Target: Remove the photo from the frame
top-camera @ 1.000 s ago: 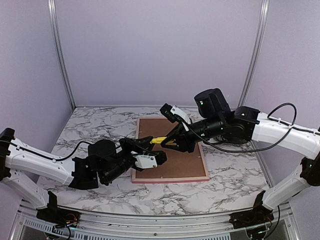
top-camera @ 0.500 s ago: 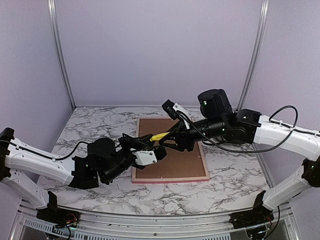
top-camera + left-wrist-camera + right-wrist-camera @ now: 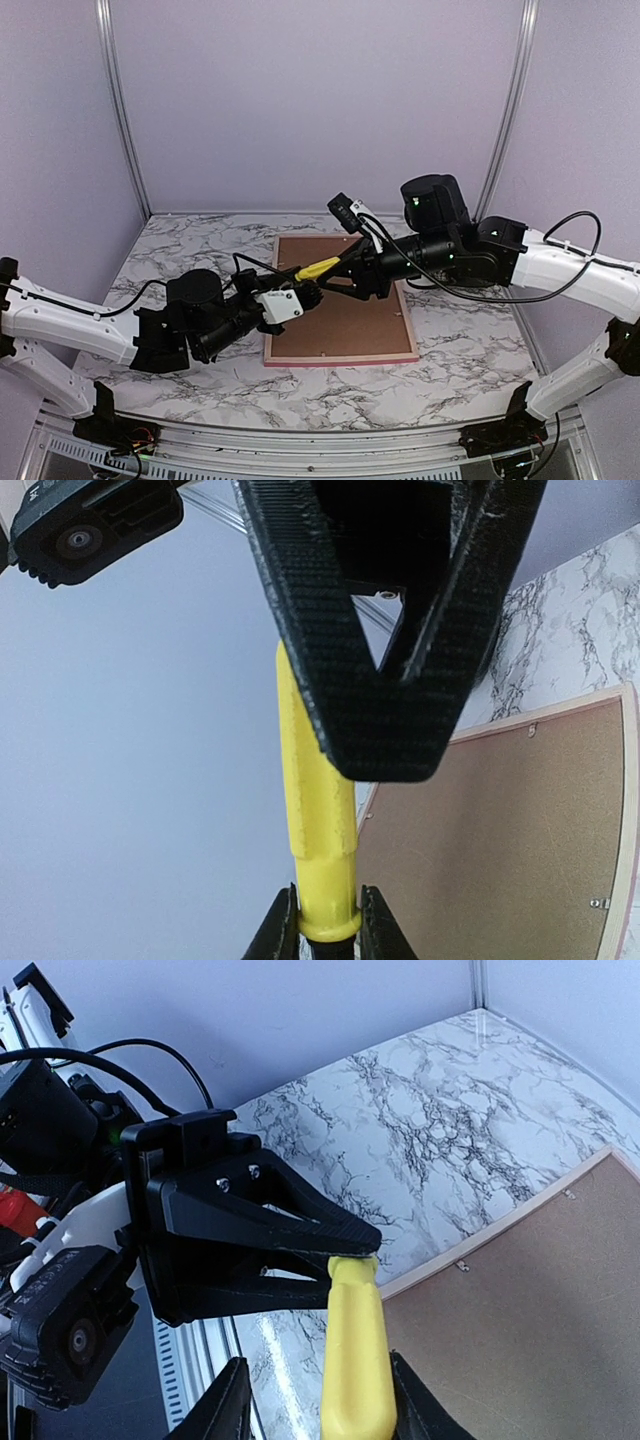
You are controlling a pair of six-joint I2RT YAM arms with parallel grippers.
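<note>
The frame [image 3: 340,358] lies face down on the marble table, its thin pink border around a brown backing board [image 3: 350,320]. The photo is hidden under that board. Above the frame's left edge a yellow tool handle [image 3: 318,268] hangs between both grippers. My left gripper [image 3: 327,905] is shut on the handle's collared end [image 3: 325,920]. My right gripper [image 3: 318,1360] surrounds the thicker part of the handle [image 3: 355,1360] with its jaws apart; a gap shows on one side of the handle. In the right wrist view the left gripper's black fingers [image 3: 260,1225] meet the handle's far end.
Small metal tabs [image 3: 598,903] sit along the backing board's [image 3: 500,850] edge inside the pink border [image 3: 625,810]. Marble tabletop [image 3: 180,260] extends left of the frame. Purple walls with metal posts [image 3: 120,110] close in the back and sides.
The right gripper's jaws have parted around the yellow handle. Both grippers and the handle have shifted slightly upward. The left gripper keeps its hold.
</note>
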